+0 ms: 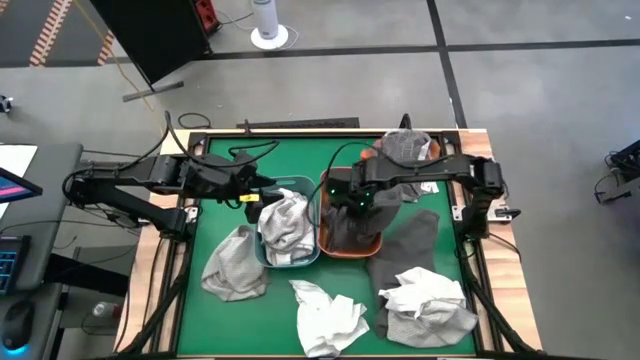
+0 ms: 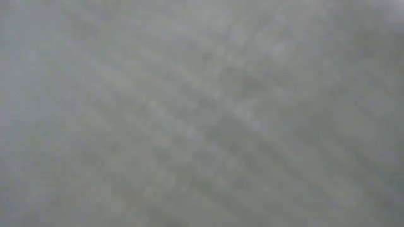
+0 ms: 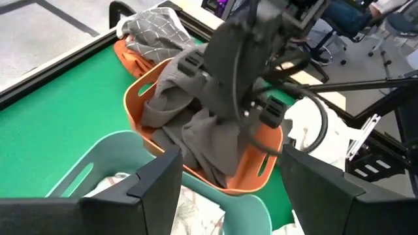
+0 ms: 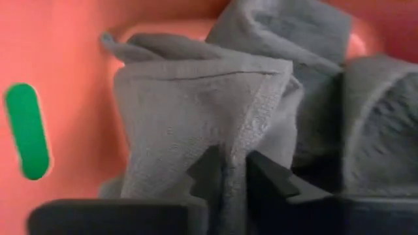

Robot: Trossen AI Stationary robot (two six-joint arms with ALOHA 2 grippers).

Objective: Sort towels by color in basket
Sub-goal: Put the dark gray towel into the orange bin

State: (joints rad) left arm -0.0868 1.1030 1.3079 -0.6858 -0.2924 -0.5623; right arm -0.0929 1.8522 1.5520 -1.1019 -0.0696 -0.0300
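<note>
I could read no text, label, brand, number or sign in any of my views. The low view gave me only a grey blur, and nothing on the table [image 1: 225, 205], the baskets or the towels carried lettering that I could make out.

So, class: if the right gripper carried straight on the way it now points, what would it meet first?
The right gripper points down into the orange plastic basket; first it would meet the dark grey towel, whose fold sits between its fingers.
</note>
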